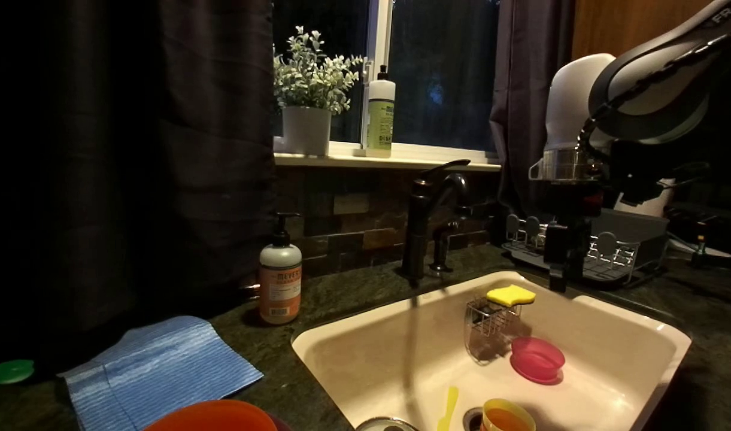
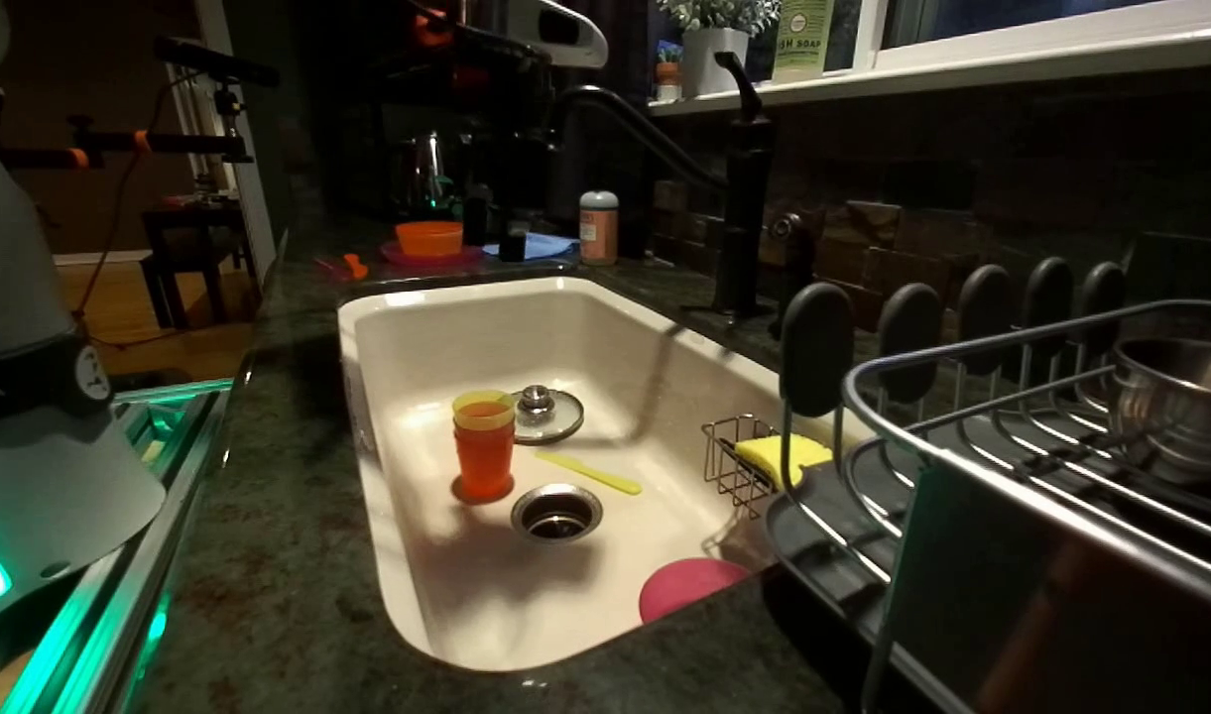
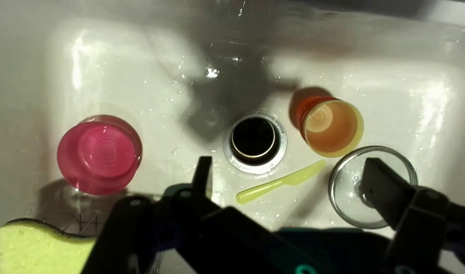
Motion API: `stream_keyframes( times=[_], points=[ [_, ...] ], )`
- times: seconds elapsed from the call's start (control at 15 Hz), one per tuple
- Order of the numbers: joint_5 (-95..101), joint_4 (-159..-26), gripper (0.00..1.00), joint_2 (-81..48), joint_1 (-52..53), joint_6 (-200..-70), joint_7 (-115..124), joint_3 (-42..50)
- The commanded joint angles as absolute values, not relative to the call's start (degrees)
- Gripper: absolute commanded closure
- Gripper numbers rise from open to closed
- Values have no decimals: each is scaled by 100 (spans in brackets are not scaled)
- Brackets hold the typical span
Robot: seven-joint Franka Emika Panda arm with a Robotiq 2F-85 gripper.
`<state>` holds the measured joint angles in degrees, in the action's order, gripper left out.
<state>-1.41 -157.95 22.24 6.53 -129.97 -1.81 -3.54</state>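
Worktop [image 2: 248,555]: dark, mottled, stone-like in both exterior views.
Sink [image 1: 365,344]: pale, set into the worktop, with loose dishes around an uncovered drain [image 3: 254,140].
Dish rack [image 1: 640,230]: on the worktop, beside one corner of the sink.
Claw [image 3: 289,171]: pointed down over the sink, with jaws spread wide, empty, without visible contact below; by judgement, at a hover ahead of any grasp.
Pink bowl [image 3: 99,156]: on the sink floor, near the wire caddy [image 2: 734,466].
Glass lid [image 3: 346,190]: flat on the sink floor, knob side up.
Cup stack [image 2: 484,456]: upright, orange below a yellow rim, seemingly nested, near the lid.
Sponge [image 1: 511,295]: yellow, on top of the caddy.
Yellow knife [image 3: 282,184]: flat on the sink floor between drain and lid, framed between the jaws in the wrist view, ungripped; best approached, in a next move this way, by slow descent, then by closing across the slim handle, clear of cup stack and lid.
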Motion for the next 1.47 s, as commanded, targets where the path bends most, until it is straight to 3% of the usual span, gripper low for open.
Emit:
stream_keyframes(
  times=[0.0,0.93,1.4],
  points=[
    [-178,-15787,0,2074,638,-13044,-248,-356],
    [-394,-15766,0,888,733,-13207,-399,-398],
    [-129,-15773,0,-66,823,-14566,-37,-733]
  ],
)
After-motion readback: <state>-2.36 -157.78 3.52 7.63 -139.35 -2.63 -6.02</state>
